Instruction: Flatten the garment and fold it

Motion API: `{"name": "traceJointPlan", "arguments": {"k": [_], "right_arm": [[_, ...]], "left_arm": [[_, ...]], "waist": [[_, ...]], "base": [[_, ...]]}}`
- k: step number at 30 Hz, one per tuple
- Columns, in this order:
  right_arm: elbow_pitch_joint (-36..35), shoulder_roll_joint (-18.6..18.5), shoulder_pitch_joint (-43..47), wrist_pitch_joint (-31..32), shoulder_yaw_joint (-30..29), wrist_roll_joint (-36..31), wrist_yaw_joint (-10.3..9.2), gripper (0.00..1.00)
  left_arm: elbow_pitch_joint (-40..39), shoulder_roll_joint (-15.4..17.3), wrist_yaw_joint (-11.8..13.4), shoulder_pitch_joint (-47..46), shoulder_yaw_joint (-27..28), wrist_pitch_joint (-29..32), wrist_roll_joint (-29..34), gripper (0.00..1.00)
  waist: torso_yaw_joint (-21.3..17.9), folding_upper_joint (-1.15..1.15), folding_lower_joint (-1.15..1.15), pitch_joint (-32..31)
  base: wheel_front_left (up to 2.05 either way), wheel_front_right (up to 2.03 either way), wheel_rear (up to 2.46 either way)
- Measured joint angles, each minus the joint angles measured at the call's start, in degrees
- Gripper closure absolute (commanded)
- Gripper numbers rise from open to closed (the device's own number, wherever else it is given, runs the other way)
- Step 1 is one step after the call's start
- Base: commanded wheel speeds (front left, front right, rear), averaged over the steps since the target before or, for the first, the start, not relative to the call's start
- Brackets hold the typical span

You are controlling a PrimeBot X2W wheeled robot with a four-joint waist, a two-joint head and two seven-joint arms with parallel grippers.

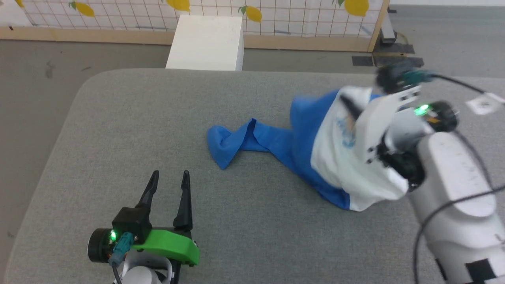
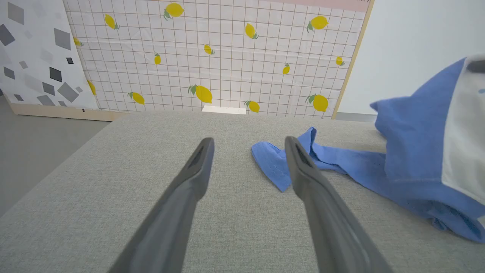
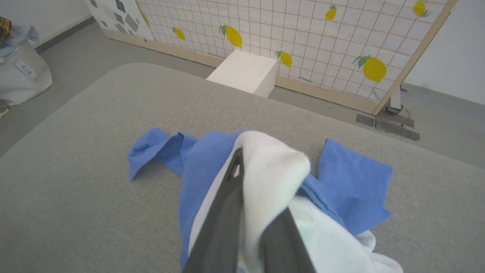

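Clamping a thick white fold of the raglan shirt point(image 3: 276, 170), the right gripper point(image 3: 248, 174) is closed on it; beyond its tips a blue sleeve point(image 3: 155, 146) lies twisted (on the table point(image 3: 75, 170)), so pulling may drag everything bunched.

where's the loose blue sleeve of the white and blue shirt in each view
head view: the loose blue fabric sleeve lies at centre, left of the bunched white and blue shirt.
left wrist view: just right of centre.
right wrist view: left of centre.
shared landmark: the white box beyond it.
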Motion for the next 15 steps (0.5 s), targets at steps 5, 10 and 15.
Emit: {"name": "traceJointPlan", "arguments": {"k": [5, 10, 15], "right_arm": [[-11.65, -2.72, 5.82, -7.57, -10.45, -3.25, 0.00, 1.00], [-21.75, -0.32, 18.19, -7.23, -27.04, -9.29, -0.01, 1.00], [-23.61, 4.22, 29.35, -4.03, -39.34, -11.76, -0.01, 1.00]], "left_arm": [[0.01, -0.04, 0.03, 0.33, 0.23, 0.00, 0.01, 0.00], [0.02, -0.08, -0.27, 1.76, 0.07, 0.00, 0.02, 0.00], [0.21, -0.10, -0.51, 1.94, -0.94, 0.00, -0.02, 0.00]], "waist": [[-1.14, 0.00, 0.00, -1.43], [-3.17, 0.00, 0.00, -2.65], [-5.14, 0.00, 0.00, -3.52]], "base": [[0.00, 0.00, 0.00], [0.00, 0.00, 0.00], [0.00, 0.00, 0.00]]}}
